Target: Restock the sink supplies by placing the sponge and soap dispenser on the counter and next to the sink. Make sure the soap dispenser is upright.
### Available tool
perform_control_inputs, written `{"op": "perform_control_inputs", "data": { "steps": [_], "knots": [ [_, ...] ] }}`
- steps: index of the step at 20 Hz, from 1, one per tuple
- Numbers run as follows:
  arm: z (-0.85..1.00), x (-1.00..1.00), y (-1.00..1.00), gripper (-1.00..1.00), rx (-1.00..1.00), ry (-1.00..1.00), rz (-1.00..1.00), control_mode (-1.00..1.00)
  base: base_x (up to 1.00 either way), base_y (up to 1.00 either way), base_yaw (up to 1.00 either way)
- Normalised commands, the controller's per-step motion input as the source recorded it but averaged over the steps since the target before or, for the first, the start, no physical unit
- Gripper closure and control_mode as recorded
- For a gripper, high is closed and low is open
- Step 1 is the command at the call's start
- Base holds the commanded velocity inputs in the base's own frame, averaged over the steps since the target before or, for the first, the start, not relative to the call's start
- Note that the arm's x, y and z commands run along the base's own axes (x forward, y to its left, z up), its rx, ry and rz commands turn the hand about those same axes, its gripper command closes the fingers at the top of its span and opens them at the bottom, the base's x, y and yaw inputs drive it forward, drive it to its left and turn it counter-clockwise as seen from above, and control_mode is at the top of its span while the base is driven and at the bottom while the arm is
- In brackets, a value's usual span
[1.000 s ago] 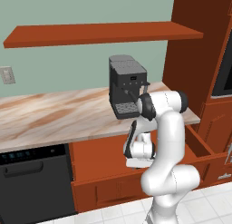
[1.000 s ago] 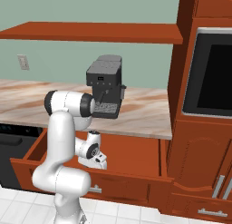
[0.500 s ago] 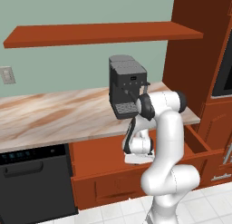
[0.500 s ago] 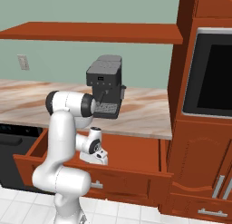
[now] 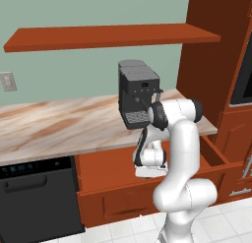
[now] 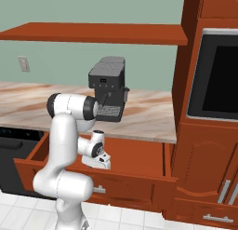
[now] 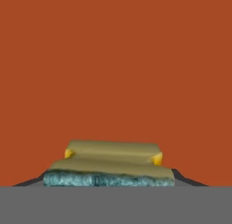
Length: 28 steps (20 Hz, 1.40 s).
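Observation:
The sponge [image 7: 111,162], yellow with a dark green layer, lies low in the hand view against the red-brown floor of the open drawer [image 6: 130,154]. My gripper [image 7: 108,183] is shut on it, with a dark fingertip [image 7: 185,178] pressed to each end. From the base cameras the hand [image 5: 147,161] [image 6: 98,155] reaches down into the drawer below the counter [image 5: 59,124] [image 6: 148,115]. The soap dispenser and the sink are out of view.
A black coffee machine [image 5: 138,92] [image 6: 108,87] stands on the counter just behind the arm. A red-brown shelf [image 5: 113,36] hangs above. A black dishwasher [image 5: 34,197] sits to the left, and a tall cabinet with an oven [image 6: 218,75] stands to the right.
The jaws have closed from wide open onto the sponge. The hand has stayed almost in the same place inside the drawer.

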Motion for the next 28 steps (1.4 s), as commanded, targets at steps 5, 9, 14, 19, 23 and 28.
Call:
{"op": "perform_control_inputs", "data": {
  "steps": [5,9,14,19,23,28],
  "knots": [
    [0.23,0.03,0.00,1.00,0.00,0.01,0.00,-1.00,0.00,0.00,0.00],
    [0.64,0.00,0.00,1.00,0.00,0.00,-0.01,-1.00,0.00,0.00,0.00],
    [0.72,0.08,0.00,1.00,0.00,0.01,-0.01,-1.00,0.00,0.00,0.00],
    [0.64,0.03,0.00,1.00,0.00,0.03,0.00,-1.00,0.00,0.00,0.00],
    [0.69,-0.54,0.00,1.00,0.00,-0.04,0.00,-1.00,0.00,0.00,0.00],
    [0.88,-0.70,0.00,1.00,0.00,-0.13,0.00,-1.00,0.00,0.00,0.00]
  ]
}}
